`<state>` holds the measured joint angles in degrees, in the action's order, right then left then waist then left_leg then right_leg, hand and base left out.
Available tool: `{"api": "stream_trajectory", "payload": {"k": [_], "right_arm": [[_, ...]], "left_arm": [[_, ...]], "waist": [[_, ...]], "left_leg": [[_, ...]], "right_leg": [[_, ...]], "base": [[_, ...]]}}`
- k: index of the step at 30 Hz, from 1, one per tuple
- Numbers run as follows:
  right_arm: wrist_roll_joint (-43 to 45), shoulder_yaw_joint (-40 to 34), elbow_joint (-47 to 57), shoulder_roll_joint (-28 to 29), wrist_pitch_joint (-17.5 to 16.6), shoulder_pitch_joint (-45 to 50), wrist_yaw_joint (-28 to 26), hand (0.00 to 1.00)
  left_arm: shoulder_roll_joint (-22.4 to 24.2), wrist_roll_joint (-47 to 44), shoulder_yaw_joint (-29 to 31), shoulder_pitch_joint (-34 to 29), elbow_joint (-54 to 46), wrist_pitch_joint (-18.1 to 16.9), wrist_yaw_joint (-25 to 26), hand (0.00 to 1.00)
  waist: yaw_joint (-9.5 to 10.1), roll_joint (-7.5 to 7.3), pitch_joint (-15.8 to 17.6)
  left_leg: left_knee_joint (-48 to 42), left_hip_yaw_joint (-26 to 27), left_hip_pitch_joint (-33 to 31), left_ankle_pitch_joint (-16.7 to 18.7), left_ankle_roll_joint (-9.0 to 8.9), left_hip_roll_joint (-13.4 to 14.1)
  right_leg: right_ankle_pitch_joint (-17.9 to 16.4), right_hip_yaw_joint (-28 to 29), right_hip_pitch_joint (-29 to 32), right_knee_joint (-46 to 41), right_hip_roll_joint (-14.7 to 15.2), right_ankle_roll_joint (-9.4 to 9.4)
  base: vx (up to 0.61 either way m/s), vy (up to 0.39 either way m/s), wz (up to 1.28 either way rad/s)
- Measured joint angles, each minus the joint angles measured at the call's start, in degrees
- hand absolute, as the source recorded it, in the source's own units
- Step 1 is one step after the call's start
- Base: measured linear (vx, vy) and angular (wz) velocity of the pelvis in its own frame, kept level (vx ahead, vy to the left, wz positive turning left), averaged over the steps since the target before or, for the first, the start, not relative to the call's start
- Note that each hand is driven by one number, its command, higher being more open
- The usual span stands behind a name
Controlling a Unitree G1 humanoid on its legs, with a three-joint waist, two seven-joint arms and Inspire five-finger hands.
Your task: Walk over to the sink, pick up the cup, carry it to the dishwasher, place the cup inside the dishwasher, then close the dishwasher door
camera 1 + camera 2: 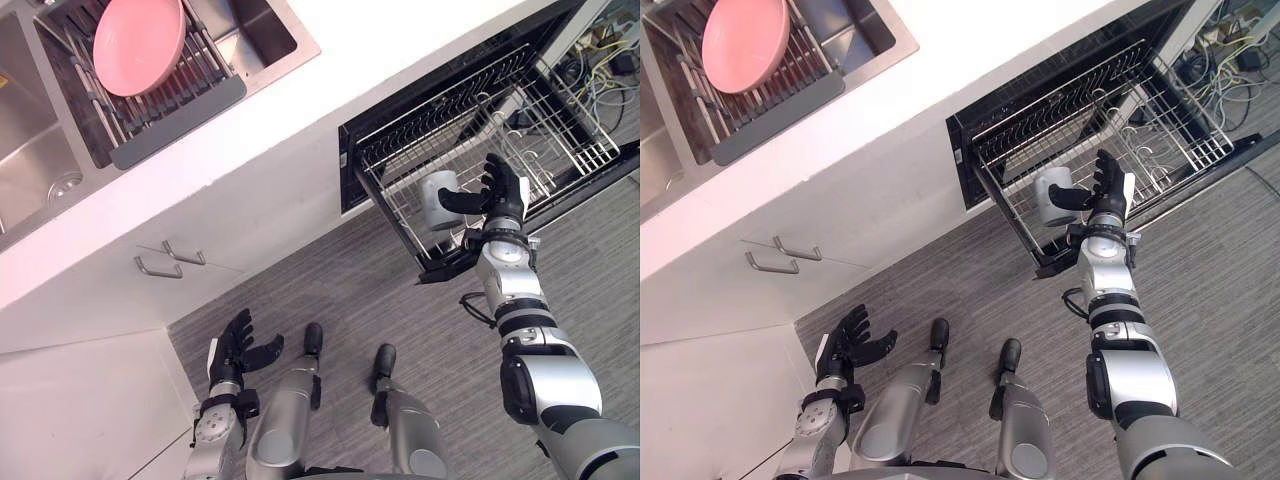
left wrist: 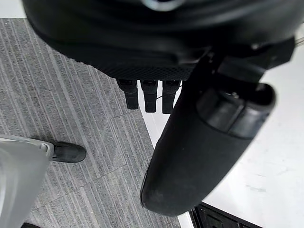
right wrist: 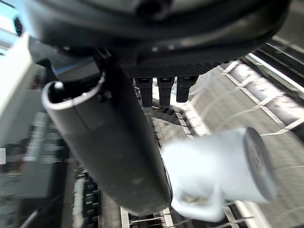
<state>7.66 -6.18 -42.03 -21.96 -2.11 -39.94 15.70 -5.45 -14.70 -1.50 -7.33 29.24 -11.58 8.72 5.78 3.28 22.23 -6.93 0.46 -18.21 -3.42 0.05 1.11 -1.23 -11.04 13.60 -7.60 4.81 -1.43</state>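
White cup (image 1: 437, 200) in the left eye view, sitting inside the pulled-out wire rack (image 1: 570, 150) of the open dishwasher (image 1: 346, 170), close to the rack's left edge. The right hand (image 1: 505, 195) is up beside it, fingers fanned wide and straight, thumb stretched across to the cup's side. Down low over the grey floor (image 1: 400, 290), the left hand (image 1: 238, 345) hangs loose with its fingers spread and nothing in it. Up at the counter's far corner, the sink (image 1: 275, 45) has a pink bowl (image 1: 138, 45) leaning in a drying rack (image 1: 180, 115).

Right eye view: same story, cup at the rack's left edge and the right hand's thumb at its side.

Left wrist view: short straight fingers (image 2: 149, 95) over the carpet, with the thumb (image 2: 199, 142) big up front and touching nothing.

Right wrist view: fingers (image 3: 164, 90) straight and clear of the cup. The cup lies tilted on the rack wires just past the thumb's (image 3: 118, 152) tip. Whether they actually touch, I cannot tell.
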Motion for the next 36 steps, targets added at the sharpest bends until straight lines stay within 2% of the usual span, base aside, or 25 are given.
{"api": "stream_trajectory", "payload": {"k": [4,6,8,12,15,17,19,20,21,22,23,25,27,28,29,30,31,32,33,34,35,36], "right_arm": [[-2.79,0.01,18.25,2.09,-0.41,9.37,0.00,0.90],[-5.79,0.02,25.57,4.63,-0.67,14.29,0.00,0.90],[-8.46,-0.07,33.40,7.69,-1.40,21.51,-0.03,0.90],[-10.06,-1.65,41.90,12.18,-1.65,32.38,-0.58,0.90],[-10.17,-1.95,46.80,14.21,-2.56,37.93,-1.10,0.90],[-10.24,-1.85,49.36,15.03,-3.03,40.11,-1.62,0.90],[-11.16,-0.75,52.88,15.76,-3.93,42.87,-2.04,0.90],[-11.85,0.01,53.98,15.78,-4.26,43.17,-2.15,0.90],[-12.07,0.22,54.91,15.92,-4.48,43.37,-2.20,0.90],[-12.36,0.35,56.70,15.86,-5.18,43.60,-2.10,0.90],[-12.52,0.50,57.28,15.18,-6.25,43.44,-2.01,0.90],[-13.70,1.60,57.34,14.77,-6.34,42.59,-2.16,0.90],[-15.52,3.98,57.35,14.47,-6.84,41.70,-3.11,0.90],[-16.89,5.37,57.25,13.93,-6.89,41.03,-4.03,0.90],[-17.44,6.18,56.95,12.89,-6.95,40.48,-4.49,0.90],[-17.71,6.47,56.61,12.17,-6.95,40.18,-4.51,0.90],[-18.50,6.77,55.41,10.56,-7.04,39.25,-4.76,0.90],[-18.58,6.90,53.55,9.37,-7.03,37.98,-5.04,0.90],[-18.59,6.89,52.62,9.01,-7.02,37.57,-5.15,0.90],[-18.59,6.85,50.90,8.32,-7.01,37.39,-5.41,0.90],[-18.71,6.85,49.64,7.97,-7.01,37.37,-5.79,0.90],[-18.85,6.85,49.29,7.79,-7.01,37.36,-5.87,0.90]], "left_arm": [[0.00,0.12,0.15,-0.10,1.47,0.23,-0.04,0.90],[0.00,0.18,0.76,-0.29,2.28,0.27,-0.11,0.90],[-0.02,0.53,1.68,-0.78,2.68,0.89,-0.26,0.90],[-0.02,2.51,1.83,-1.22,4.24,1.38,-0.52,0.90],[0.29,3.15,1.78,-1.24,5.50,2.04,-0.63,0.90],[0.57,3.58,1.83,-1.25,5.52,2.12,-0.63,0.90],[1.65,3.61,2.82,-1.30,6.53,2.12,-0.46,0.90],[1.73,3.62,2.84,-1.40,7.35,2.14,-0.44,0.90],[1.82,3.62,2.84,-1.32,7.98,2.31,-0.44,0.90],[2.35,3.62,2.83,-1.18,8.97,2.38,-0.44,0.90],[2.99,3.63,2.80,-1.53,9.67,2.38,-0.44,0.90],[2.98,3.62,2.85,-3.07,9.84,2.45,-0.35,0.90],[2.34,4.63,3.41,-4.07,9.95,2.48,-0.32,0.90],[2.04,4.74,3.66,-4.76,10.02,2.49,-0.35,0.90],[1.76,4.83,3.76,-5.27,10.05,2.49,-0.45,0.90],[1.65,4.90,3.75,-5.60,10.10,2.49,-0.49,0.90],[1.75,4.89,3.78,-5.80,10.53,2.47,-0.51,0.90],[1.22,5.28,3.27,-5.67,11.26,2.48,-0.37,0.90],[0.62,5.55,2.89,-5.68,11.34,2.47,-0.43,0.90],[-0.28,6.04,1.89,-5.33,11.43,2.51,-0.57,0.90],[-0.85,6.47,1.03,-5.23,11.44,2.51,-0.60,0.90],[-1.10,6.48,0.96,-5.16,11.47,2.51,-0.60,0.90]], "waist": [[-0.78,-0.25,-0.13],[-1.51,-0.86,-0.46],[-2.34,-2.21,-1.24],[-4.33,-4.69,-3.50],[-5.08,-5.18,-5.91],[-5.14,-5.15,-6.08],[-5.08,-5.04,-7.69],[-5.15,-4.90,-8.29],[-5.37,-4.76,-8.52],[-5.93,-4.48,-8.74],[-5.86,-3.85,-9.20],[-5.01,-3.99,-10.05],[-4.78,-3.97,-10.56],[-4.63,-4.20,-10.56],[-4.64,-4.54,-10.59],[-4.65,-4.66,-10.60],[-4.78,-4.64,-10.82],[-5.13,-4.81,-11.06],[-5.31,-5.06,-11.04],[-5.53,-5.34,-11.21],[-6.10,-5.75,-11.48],[-6.28,-5.96,-11.62]], "left_leg": [[3.76,0.08,3.44,-1.39,0.06,-0.02],[5.52,0.10,5.38,-1.85,0.01,0.05],[7.16,-0.09,7.70,-2.05,-0.07,0.04],[8.84,-2.17,11.31,-2.01,-0.14,-0.68],[8.83,-4.53,11.92,-1.89,-0.29,-1.30],[8.77,-5.71,12.98,-1.80,-0.43,-1.66],[8.23,-7.88,12.78,-1.73,-0.55,-2.26],[8.12,-5.65,12.37,-0.14,0.09,-1.88],[7.47,-1.10,12.04,0.54,0.23,-0.81],[4.71,8.00,11.38,1.59,0.12,1.32],[2.31,12.41,10.53,1.37,-0.16,3.03],[1.16,12.26,10.42,2.28,-0.10,2.26],[-0.74,12.42,9.99,4.41,0.75,1.29],[-2.90,12.77,9.97,6.18,1.08,0.27],[-6.13,12.82,9.88,8.37,1.71,-0.96],[-7.76,12.72,9.86,9.73,2.02,-1.41],[-9.86,12.05,9.73,11.92,2.87,-1.85],[-10.45,11.21,10.19,12.87,3.80,-2.56],[-10.32,10.71,11.00,13.12,4.19,-2.87],[-10.16,8.98,12.25,13.55,5.06,-2.95],[-9.55,7.02,13.42,13.64,5.50,-2.83],[-9.00,5.99,13.99,13.61,5.49,-2.83]], "right_leg": [[-0.01,0.04,-2.00,0.90,-0.10,-0.01],[-0.03,0.03,-3.44,1.70,-0.25,-0.01],[-0.30,-0.24,-5.50,2.69,-0.33,-0.12],[-2.19,-2.41,-9.42,2.83,0.23,-0.57],[-3.18,-4.81,-11.16,2.86,0.73,-0.79],[-3.74,-6.45,-13.01,2.93,1.03,-0.95],[-4.40,-9.43,-14.64,2.93,1.55,-0.98],[-4.49,-10.42,-14.98,2.92,1.82,-1.02],[-4.51,-11.47,-15.44,2.94,2.14,-1.05],[-4.71,-13.30,-16.34,2.90,2.95,-1.38],[-5.15,-14.45,-16.78,2.27,3.44,-2.12],[-5.32,-14.26,-16.94,1.96,4.40,-2.92],[-6.48,-14.49,-16.83,0.28,5.98,-3.75],[-8.96,-14.53,-16.36,-2.72,7.90,-3.82],[-11.28,-14.63,-16.20,-6.47,10.18,-4.64],[-12.32,-14.70,-16.21,-8.46,11.20,-4.64],[-13.30,-14.28,-15.10,-15.24,13.02,-3.72],[-12.30,-12.12,-11.79,-24.04,15.08,-1.52],[-11.00,-9.80,-9.93,-28.44,15.59,0.64],[-11.24,-4.83,-5.76,-35.68,14.96,1.93],[-14.37,-1.98,-3.79,-35.81,12.18,0.65],[-14.97,-0.73,-2.88,-34.47,10.60,0.60]], "base": [[0.00,0.000,0.00],[0.02,-0.012,-0.01],[0.06,-0.025,0.02],[0.11,-0.017,0.26],[0.08,-0.009,0.38],[0.03,-0.013,0.54],[-0.02,-0.014,0.61],[-0.04,0.002,0.44],[-0.05,0.017,0.65],[-0.02,0.048,0.79],[0.00,0.062,0.64],[0.03,0.144,0.18],[0.03,0.168,0.07],[0.05,0.200,0.06],[0.05,0.170,0.12],[0.12,0.185,0.18],[0.12,0.181,0.26],[0.16,0.221,0.30],[0.15,0.186,0.47],[0.21,0.122,0.60],[0.22,0.090,0.68],[0.24,0.033,0.87]]}}
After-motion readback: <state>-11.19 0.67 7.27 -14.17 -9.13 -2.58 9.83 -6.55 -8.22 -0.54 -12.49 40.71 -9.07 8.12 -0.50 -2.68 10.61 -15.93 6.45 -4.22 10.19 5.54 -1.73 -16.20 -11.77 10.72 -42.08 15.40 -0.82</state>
